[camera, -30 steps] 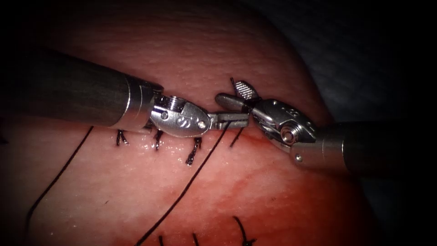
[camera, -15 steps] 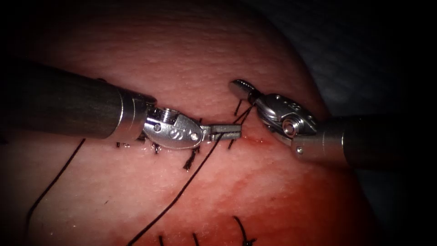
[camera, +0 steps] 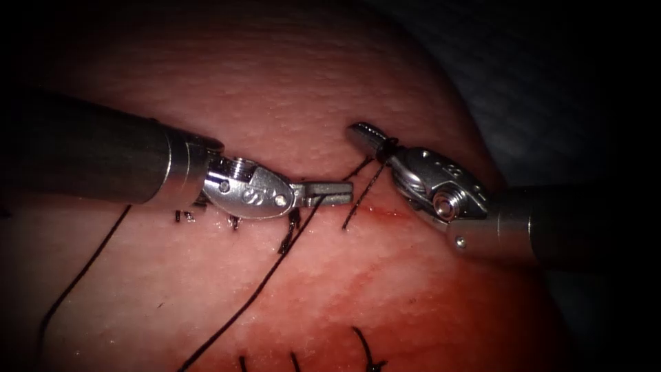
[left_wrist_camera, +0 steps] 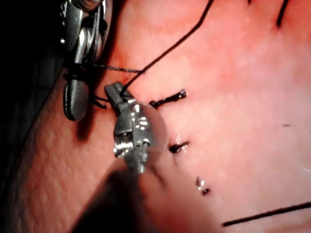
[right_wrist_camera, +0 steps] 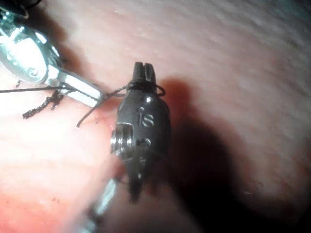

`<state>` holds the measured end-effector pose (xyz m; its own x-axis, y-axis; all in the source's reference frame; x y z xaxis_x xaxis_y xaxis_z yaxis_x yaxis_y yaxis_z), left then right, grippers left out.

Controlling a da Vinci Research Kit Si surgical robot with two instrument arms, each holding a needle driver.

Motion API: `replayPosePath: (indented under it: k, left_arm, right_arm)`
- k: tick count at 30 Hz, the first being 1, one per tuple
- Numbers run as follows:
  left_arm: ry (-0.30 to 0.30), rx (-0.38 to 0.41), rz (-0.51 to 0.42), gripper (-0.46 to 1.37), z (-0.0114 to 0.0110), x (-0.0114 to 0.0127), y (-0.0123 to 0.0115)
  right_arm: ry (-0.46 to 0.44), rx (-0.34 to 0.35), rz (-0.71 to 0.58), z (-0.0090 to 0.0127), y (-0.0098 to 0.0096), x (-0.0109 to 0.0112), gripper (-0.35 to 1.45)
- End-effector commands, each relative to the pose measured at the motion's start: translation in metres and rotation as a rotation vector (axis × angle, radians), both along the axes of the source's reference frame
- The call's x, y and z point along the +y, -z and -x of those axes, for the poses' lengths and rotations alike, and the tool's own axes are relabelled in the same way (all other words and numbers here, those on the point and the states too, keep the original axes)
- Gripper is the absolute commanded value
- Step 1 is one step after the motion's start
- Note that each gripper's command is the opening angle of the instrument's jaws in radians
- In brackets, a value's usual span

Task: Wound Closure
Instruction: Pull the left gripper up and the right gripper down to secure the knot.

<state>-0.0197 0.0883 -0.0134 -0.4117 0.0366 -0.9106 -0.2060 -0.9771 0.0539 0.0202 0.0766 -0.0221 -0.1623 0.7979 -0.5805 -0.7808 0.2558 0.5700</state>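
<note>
Leftmost, a loose black thread [camera: 76, 279] curves across the tissue [camera: 413, 296]; finished stitches [camera: 289, 234] sit along the cut under the left tool [camera: 330, 193], whose jaws pinch a long strand. Right of centre, the right tool [camera: 368, 138] has its jaws pressed together on a wrapped strand above red fluid [camera: 385, 212].

Thread [left_wrist_camera: 167, 51] is being gripped in the closed jaws of the left tool [left_wrist_camera: 115, 92]; the right tool [left_wrist_camera: 75, 99], thread-wrapped, is being held alongside above stitched tissue [left_wrist_camera: 233, 111].
</note>
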Motion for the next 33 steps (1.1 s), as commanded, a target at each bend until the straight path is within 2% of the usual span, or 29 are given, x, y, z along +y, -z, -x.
replayPosePath:
  k: [1,14,25,33]
  left_arm:
    - [-0.006,-0.003,-0.007,-0.35,0.0000,0.0001,0.0002]
    - [-0.007,-0.004,0.003,-0.35,-0.0009,0.0022,0.0024]
    - [0.008,-0.009,-0.007,-0.35,-0.0009,0.0074,0.0025]
    - [0.020,-0.009,-0.008,-0.35,-0.0007,0.0109,0.0013]
  right_arm:
    - [0.002,0.002,0.000,0.0000,0.0002,-0.0003,-0.35]
    - [0.024,-0.006,0.023,0.0000,0.0029,-0.0047,-0.35]
    - [0.064,-0.019,0.039,-0.0008,0.0070,-0.0078,-0.35]
    - [0.073,-0.024,0.046,-0.0008,0.0080,-0.0090,-0.35]
